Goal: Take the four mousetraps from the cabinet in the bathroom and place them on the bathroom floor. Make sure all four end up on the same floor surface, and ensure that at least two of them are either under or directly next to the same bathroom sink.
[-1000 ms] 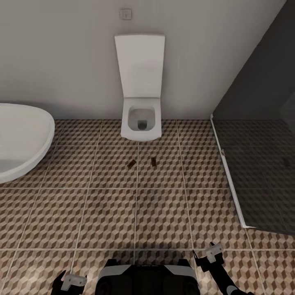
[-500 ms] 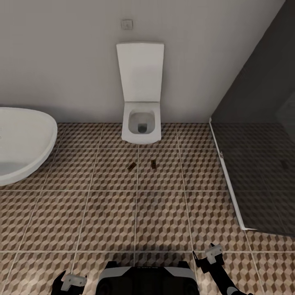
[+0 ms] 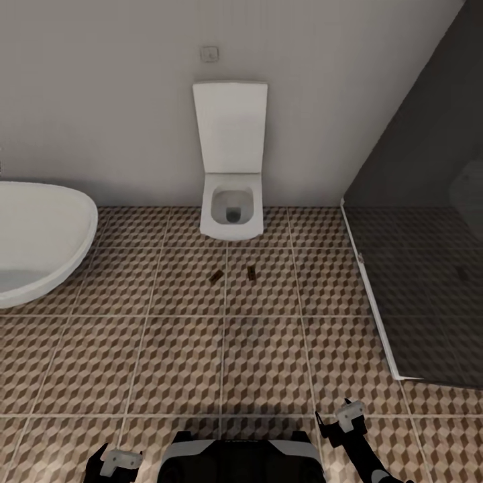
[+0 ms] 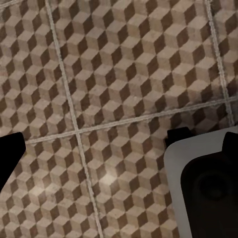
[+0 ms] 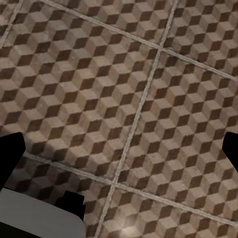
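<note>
View backed off; 2 mousetraps (image 3: 233, 274) unmoved before toilet (image 3: 231, 174).

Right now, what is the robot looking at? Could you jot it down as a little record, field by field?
room: bathroom, patterned tile floor
ahead: white toilet against the wall, lid up
on floor: two mousetraps, side by side and apart, just in front of the toilet
left side: white bathtub
right side: dark glass shower screen
left gripper: open, holding nothing
right gripper: open, holding nothing
sink and cabinet: not seen here
</note>
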### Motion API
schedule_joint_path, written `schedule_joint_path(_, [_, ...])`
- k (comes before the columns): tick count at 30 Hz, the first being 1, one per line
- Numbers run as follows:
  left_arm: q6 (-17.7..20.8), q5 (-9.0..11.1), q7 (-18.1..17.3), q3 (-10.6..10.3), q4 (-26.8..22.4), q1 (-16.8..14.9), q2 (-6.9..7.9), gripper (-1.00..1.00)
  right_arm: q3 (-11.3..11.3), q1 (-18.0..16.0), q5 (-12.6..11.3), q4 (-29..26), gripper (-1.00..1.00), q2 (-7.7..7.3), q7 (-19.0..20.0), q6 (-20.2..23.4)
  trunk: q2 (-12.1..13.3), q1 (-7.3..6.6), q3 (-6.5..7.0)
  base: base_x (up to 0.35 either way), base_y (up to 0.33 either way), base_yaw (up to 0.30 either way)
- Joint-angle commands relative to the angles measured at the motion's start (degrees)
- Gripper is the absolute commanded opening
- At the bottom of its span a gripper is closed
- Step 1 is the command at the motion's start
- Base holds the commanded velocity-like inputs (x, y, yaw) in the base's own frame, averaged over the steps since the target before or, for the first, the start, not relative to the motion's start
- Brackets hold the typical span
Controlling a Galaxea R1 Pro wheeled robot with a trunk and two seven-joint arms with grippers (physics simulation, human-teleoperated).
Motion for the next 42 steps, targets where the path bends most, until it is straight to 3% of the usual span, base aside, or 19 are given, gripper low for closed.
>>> schedule_joint_path(1, [-0.2,0.0,0.3,-0.5,0.2,0.0,-0.04,1.00,0.5,0.0,-0.2,0.0,1.00,0.00,-0.3,-0.1,0.3,-0.19,0.23,0.000,0.000,0.000])
schedule_joint_path(7, [-0.2,0.0,0.3,-0.5,0.1,0.0,-0.04,1.00,0.5,0.0,-0.1,0.0,1.00,0.01,-0.3,-0.1,2.8,-1.51,1.86,0.000,0.000,0.000])
schedule_joint_path(42, [-0.1,0.1,0.3,-0.5,0.1,0.0,-0.12,1.00,0.5,0.0,-0.1,0.0,1.00,-0.06,-0.3,0.1,2.8,-1.51,5.08,0.000,0.000,0.000])
